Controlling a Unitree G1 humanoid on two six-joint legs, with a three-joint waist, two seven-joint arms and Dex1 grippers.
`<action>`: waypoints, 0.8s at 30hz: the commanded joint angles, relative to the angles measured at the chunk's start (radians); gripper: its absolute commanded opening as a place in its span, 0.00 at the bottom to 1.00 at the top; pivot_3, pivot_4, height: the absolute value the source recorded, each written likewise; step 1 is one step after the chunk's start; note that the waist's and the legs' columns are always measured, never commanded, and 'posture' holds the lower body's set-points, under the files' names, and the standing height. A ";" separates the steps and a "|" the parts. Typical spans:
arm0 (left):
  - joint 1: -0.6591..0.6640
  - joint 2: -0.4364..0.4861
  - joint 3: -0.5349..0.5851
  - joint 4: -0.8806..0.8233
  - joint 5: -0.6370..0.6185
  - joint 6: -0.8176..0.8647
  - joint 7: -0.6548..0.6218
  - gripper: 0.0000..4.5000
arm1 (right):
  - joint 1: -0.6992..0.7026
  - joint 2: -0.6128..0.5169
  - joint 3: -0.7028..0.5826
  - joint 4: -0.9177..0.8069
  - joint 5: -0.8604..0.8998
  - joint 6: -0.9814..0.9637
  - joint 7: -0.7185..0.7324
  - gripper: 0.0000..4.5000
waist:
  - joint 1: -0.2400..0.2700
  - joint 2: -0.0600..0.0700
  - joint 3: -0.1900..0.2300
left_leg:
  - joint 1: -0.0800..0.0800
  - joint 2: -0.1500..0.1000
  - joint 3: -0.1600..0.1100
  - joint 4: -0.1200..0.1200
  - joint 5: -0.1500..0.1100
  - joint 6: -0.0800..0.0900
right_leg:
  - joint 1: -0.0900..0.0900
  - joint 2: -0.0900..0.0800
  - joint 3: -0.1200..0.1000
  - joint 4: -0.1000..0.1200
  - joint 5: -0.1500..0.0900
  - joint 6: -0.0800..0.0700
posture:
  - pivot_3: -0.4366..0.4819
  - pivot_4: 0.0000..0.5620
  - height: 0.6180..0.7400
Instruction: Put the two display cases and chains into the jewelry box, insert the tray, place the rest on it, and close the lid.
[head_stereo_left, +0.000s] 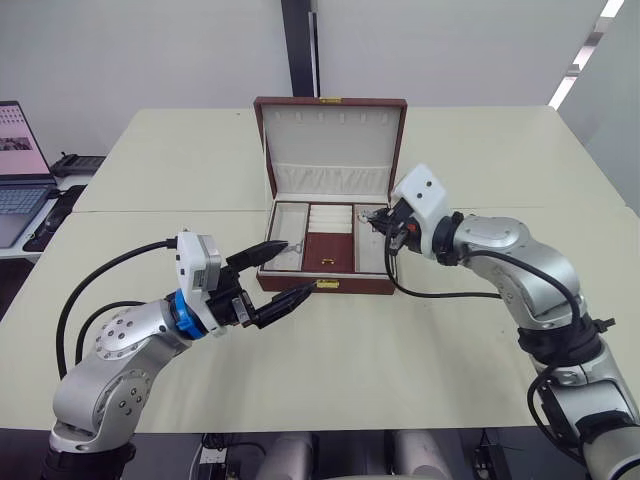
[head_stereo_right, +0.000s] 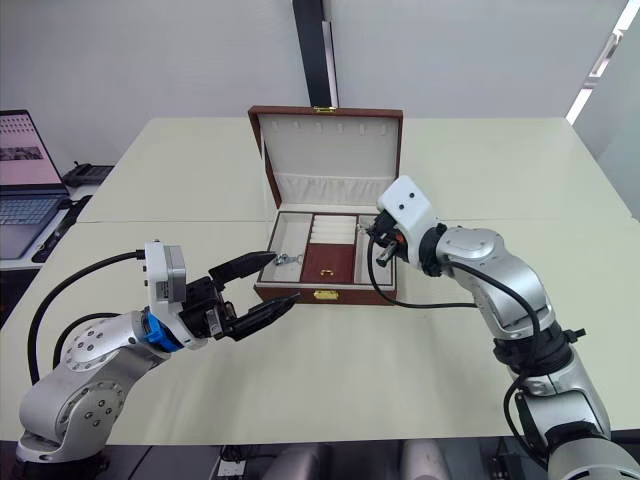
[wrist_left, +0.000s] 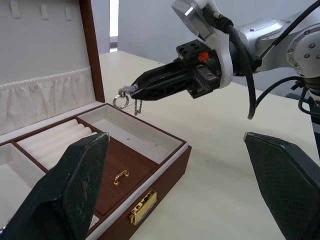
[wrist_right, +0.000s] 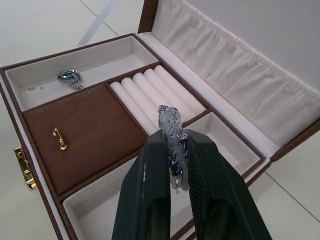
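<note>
Pinching a silver trinket (wrist_right: 171, 131) between closed fingers, right gripper (wrist_left: 134, 91) poised above the tray's right-hand compartment (wrist_right: 150, 197), ring and short links dangling clear of the lining. Seated in the jewelry box (head_stereo_left: 325, 284), tray (wrist_right: 82, 132) with its ring rolls (wrist_right: 150, 95) behind the brown centre panel and gold pull (wrist_right: 58, 138). Lying in the left compartment, second trinket (wrist_right: 70, 77). Standing upright behind, lid (head_stereo_left: 332, 145). Spread wide and holding nothing, left gripper (head_stereo_left: 290, 275) hovering just before the box's front left corner, beside the gold clasp (head_stereo_left: 327, 284).
</note>
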 joint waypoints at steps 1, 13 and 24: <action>0.000 -0.001 0.009 -0.039 -0.007 -0.011 0.003 1.00 | -0.013 0.018 -0.010 0.013 -0.016 -0.025 -0.006 0.05 | 0.000 0.000 0.000 | 0.000 0.000 0.000 0.000 0.000 0.000 | 0.000 0.000 0.000 0.000 0.000 0.000 | 0.48 0.27 1.00; 0.001 0.007 0.032 -0.003 0.025 -0.026 0.010 1.00 | -0.007 0.042 -0.043 0.047 -0.044 -0.060 -0.011 0.57 | 0.000 0.000 0.000 | -0.003 0.000 0.001 0.000 0.000 0.000 | -0.003 0.000 0.001 0.001 0.000 0.000 | 0.48 0.27 1.00; -0.038 0.091 0.117 0.124 0.126 0.017 0.086 1.00 | 0.165 -0.117 -0.204 -0.163 -0.015 -0.212 0.078 0.99 | 0.004 0.000 0.000 | -0.008 0.000 0.000 0.001 0.000 0.000 | -0.007 -0.001 0.000 0.000 0.000 0.000 | 0.48 0.27 1.00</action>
